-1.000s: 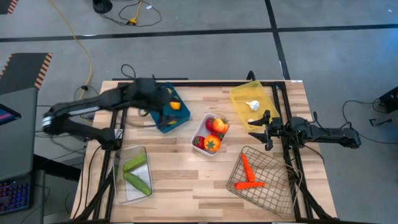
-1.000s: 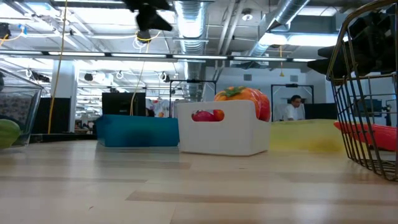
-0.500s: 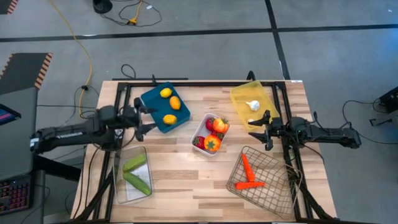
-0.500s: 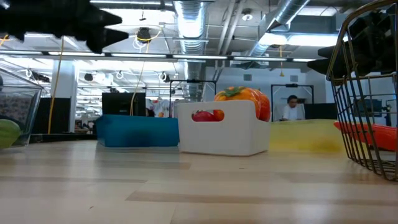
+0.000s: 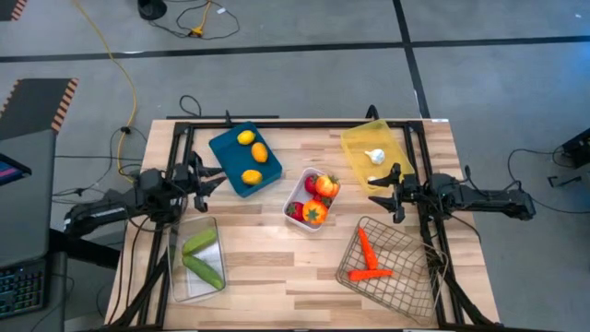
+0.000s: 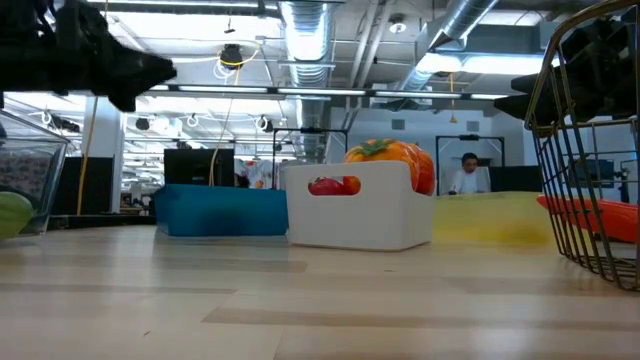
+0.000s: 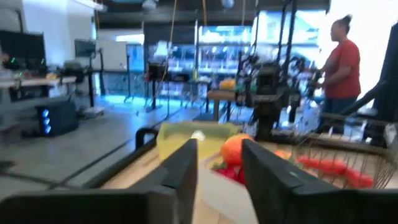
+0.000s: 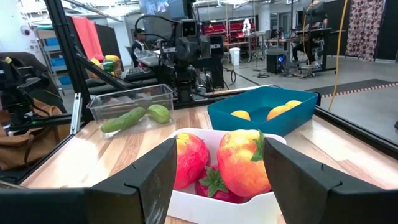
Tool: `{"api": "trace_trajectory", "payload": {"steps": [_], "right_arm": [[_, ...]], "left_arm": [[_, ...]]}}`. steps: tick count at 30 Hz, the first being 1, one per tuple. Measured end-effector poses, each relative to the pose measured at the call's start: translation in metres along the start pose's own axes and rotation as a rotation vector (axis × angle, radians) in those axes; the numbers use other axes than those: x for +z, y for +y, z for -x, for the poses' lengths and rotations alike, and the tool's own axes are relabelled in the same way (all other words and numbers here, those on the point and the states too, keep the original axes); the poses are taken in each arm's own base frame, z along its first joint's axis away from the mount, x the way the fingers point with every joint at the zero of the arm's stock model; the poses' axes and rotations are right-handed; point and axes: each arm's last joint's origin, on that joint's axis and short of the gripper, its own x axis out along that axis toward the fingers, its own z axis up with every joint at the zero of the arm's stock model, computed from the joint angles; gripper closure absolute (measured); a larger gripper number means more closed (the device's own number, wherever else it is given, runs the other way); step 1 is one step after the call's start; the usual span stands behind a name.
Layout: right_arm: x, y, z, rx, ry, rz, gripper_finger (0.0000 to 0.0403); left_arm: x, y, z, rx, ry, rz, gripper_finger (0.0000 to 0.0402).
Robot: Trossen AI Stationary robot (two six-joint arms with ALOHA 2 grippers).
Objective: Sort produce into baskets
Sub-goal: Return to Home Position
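Note:
The produce lies sorted in the baskets. Three yellow-orange citrus (image 5: 251,157) are in the teal tray (image 5: 224,146). Tomatoes and a pepper (image 5: 318,195) fill the white tray (image 5: 297,189). A garlic (image 5: 374,156) is in the yellow tray (image 5: 359,140), two carrots (image 5: 369,258) in the wire basket (image 5: 401,286), and two cucumbers (image 5: 201,256) in the clear bin (image 5: 181,286). My left gripper (image 5: 210,177) hovers at the table's left edge beside the teal tray, open by a narrow gap and holding nothing. My right gripper (image 5: 395,194) hovers open between the yellow tray and the wire basket, also holding nothing.
Black frame rails (image 5: 180,157) run along the table's left and right sides. Bare wood (image 5: 277,267) lies between the clear bin and the wire basket. A person (image 7: 342,59) stands in the room beyond the table.
My left gripper has drawn back from above the teal tray toward the table's left edge and come somewhat lower, its fingers drawing closer together. The three citrus that the arm covered now show in the teal tray.

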Motion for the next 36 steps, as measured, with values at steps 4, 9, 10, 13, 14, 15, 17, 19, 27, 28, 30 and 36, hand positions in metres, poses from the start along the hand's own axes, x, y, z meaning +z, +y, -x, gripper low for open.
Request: {"api": "trace_trajectory", "payload": {"steps": [4, 9, 10, 13, 14, 15, 17, 19, 27, 28, 30, 36], "right_arm": [[0.000, 0.000, 0.000, 0.000, 0.000, 0.000, 0.0138], [0.000, 0.000, 0.000, 0.000, 0.000, 0.000, 0.0138], [0.000, 0.000, 0.000, 0.000, 0.000, 0.000, 0.0138], [0.000, 0.000, 0.000, 0.000, 0.000, 0.000, 0.0138], [0.000, 0.000, 0.000, 0.000, 0.000, 0.000, 0.0138], [0.000, 0.000, 0.000, 0.000, 0.000, 0.000, 0.0138], [0.000, 0.000, 0.000, 0.000, 0.000, 0.000, 0.0138], [0.000, 0.000, 0.000, 0.000, 0.001, 0.000, 0.0138], [0.000, 0.000, 0.000, 0.000, 0.000, 0.000, 0.0138], [0.000, 0.000, 0.000, 0.000, 0.000, 0.000, 0.0138], [0.000, 0.000, 0.000, 0.000, 0.001, 0.000, 0.0138], [0.000, 0.000, 0.000, 0.000, 0.001, 0.000, 0.0138]], "left_arm": [[-0.005, 0.001, 0.000, 0.016, 0.049, -0.010, 0.0348], [-0.009, 0.001, 0.000, 0.009, 0.089, -0.026, 0.0396], [-0.010, 0.000, 0.000, 0.006, 0.096, -0.033, 0.0396], [-0.017, 0.000, -0.001, -0.008, 0.097, -0.047, 0.0399], [-0.020, 0.000, -0.001, -0.010, 0.104, -0.049, 0.0401], [-0.020, 0.000, -0.001, -0.010, 0.106, -0.053, 0.0401], [-0.020, 0.000, -0.001, -0.016, 0.105, -0.059, 0.0401], [-0.019, 0.000, -0.001, -0.030, 0.101, -0.071, 0.0401], [-0.023, 0.000, -0.001, -0.017, 0.137, -0.027, 0.0401], [-0.023, 0.000, -0.001, -0.014, 0.137, -0.027, 0.0401], [-0.023, 0.000, -0.001, -0.013, 0.140, -0.038, 0.0401], [-0.023, 0.000, -0.001, -0.013, 0.139, -0.041, 0.0401]]}}
